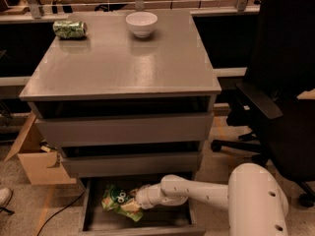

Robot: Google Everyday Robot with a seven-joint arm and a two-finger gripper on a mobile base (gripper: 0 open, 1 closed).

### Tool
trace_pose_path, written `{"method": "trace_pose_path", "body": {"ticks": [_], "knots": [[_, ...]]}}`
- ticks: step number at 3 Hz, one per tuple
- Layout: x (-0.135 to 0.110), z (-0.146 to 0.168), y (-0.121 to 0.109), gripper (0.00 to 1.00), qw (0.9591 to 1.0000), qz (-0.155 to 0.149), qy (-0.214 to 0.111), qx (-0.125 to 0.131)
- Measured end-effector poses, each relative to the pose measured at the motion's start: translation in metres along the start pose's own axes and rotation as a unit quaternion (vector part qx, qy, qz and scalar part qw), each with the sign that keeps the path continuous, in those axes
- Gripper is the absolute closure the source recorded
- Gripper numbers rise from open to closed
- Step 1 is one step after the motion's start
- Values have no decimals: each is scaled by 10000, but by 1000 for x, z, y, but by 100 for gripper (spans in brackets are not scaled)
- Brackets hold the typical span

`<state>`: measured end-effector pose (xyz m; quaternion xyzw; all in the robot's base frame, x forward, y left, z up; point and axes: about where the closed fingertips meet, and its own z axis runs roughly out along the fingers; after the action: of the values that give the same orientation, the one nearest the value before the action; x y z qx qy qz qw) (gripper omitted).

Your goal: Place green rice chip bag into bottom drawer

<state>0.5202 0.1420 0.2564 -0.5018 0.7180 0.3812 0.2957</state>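
The robot's single arm [197, 193] is clad in smooth, glossy white shells: a slim tubular forearm ends in rounded collar segments at the wrist and widens at the other end into a large domed housing [256, 200] at the lower right. Small dark round holes [268, 194] dot the dome's side, and no cables or markings show on the casing. The gripper [141, 198], as pale as the rest of the arm, sits at the arm's far end inside the bottom drawer [93, 225], at the green rice chip bag [115, 199].
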Motion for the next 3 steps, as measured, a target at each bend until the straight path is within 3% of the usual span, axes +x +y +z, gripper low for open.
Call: {"method": "trace_pose_path", "body": {"ticks": [3], "knots": [[0,5,5,15,10000,3,-1,-51]]}}
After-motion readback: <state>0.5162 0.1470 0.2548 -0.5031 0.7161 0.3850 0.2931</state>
